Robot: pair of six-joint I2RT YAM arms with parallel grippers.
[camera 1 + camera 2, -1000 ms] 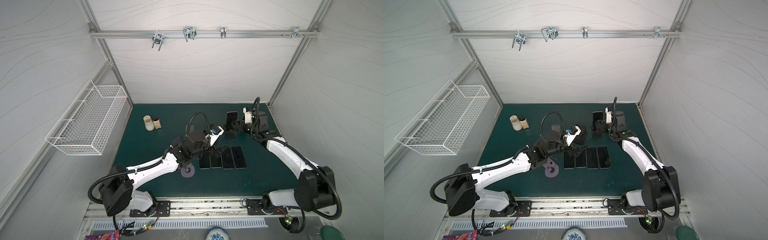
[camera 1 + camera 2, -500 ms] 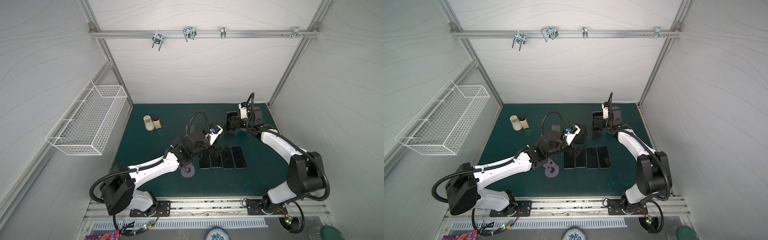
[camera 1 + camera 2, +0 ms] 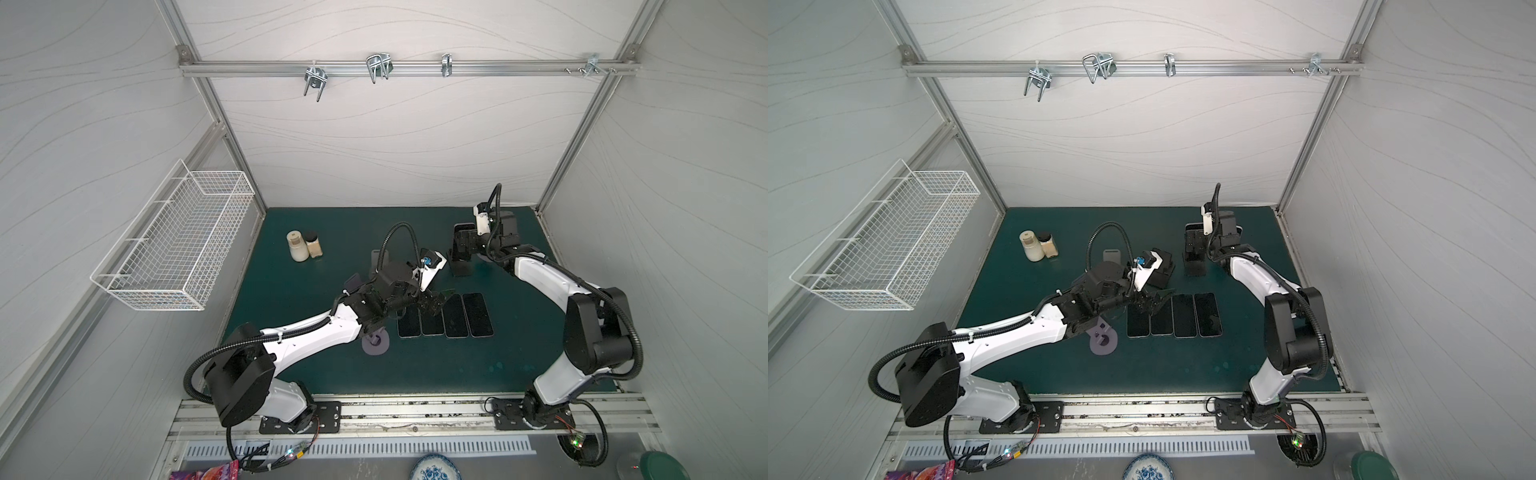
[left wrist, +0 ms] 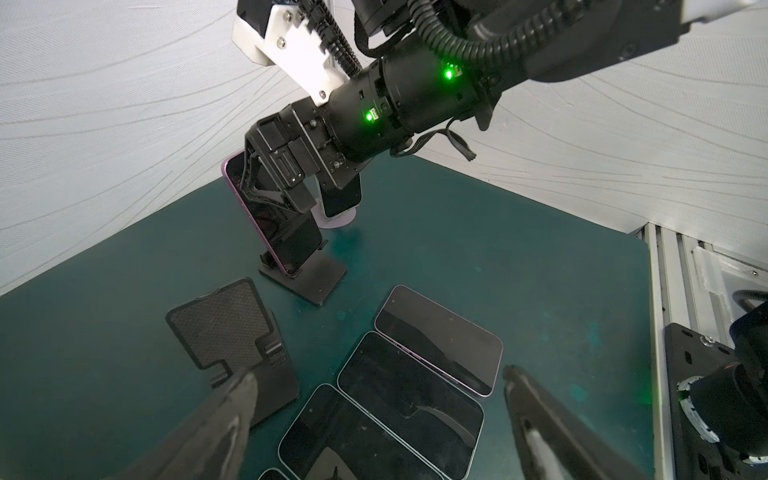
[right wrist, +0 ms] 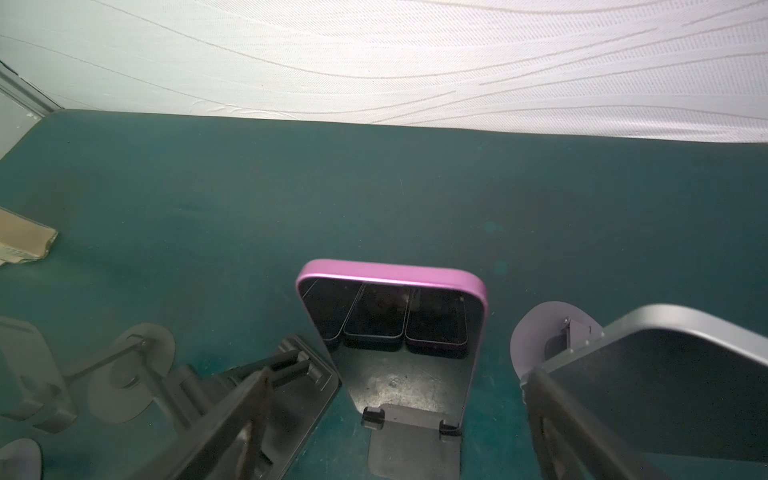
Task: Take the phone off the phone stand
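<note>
Green mat inside white walls.
I see left gripper spread; right gripper spread near the phone.

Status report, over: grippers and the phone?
Left gripper open above flat phones. Right gripper open, straddling pink phone, no contact. Phone seated in black stand. Grey phone close beside.

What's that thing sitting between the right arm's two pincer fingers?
The pink-edged phone, leaning on its black stand, sits between the open fingers of the right gripper; gaps show on both sides. The right wrist view shows this.
</note>
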